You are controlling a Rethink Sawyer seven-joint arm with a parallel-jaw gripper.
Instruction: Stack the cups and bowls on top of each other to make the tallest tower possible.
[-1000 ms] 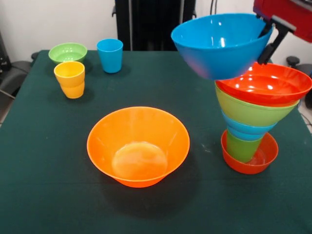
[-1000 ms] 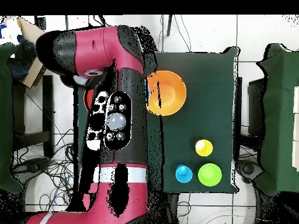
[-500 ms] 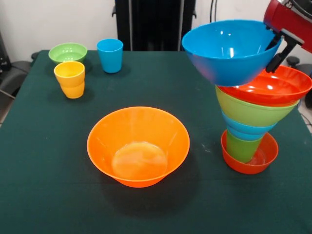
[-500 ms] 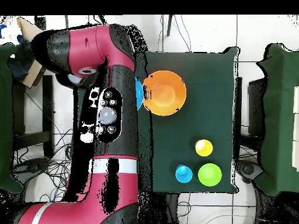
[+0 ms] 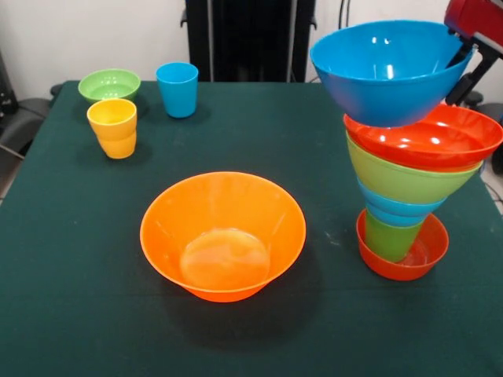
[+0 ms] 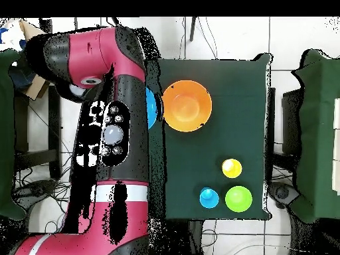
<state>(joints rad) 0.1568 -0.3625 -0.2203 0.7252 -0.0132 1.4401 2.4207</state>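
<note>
Gripper at the front view's top right corner, clamped on the right rim of the large blue bowl: one black finger runs down the outside wall, the other is visible inside the bowl. The bowl tilts slightly, its base directly over the tower; contact with the tower's top bowl can't be judged.

Tower, bottom up: red-orange small bowl on the table, green cup standing in it, blue bowl, green bowl, wide red bowl.

Large orange bowl sits mid-table, well apart from the tower. Far left corner holds the yellow cup, small green bowl and blue cup, all near each other.

Overhead, the arm covers the tower; only a blue sliver of the held bowl shows.
</note>
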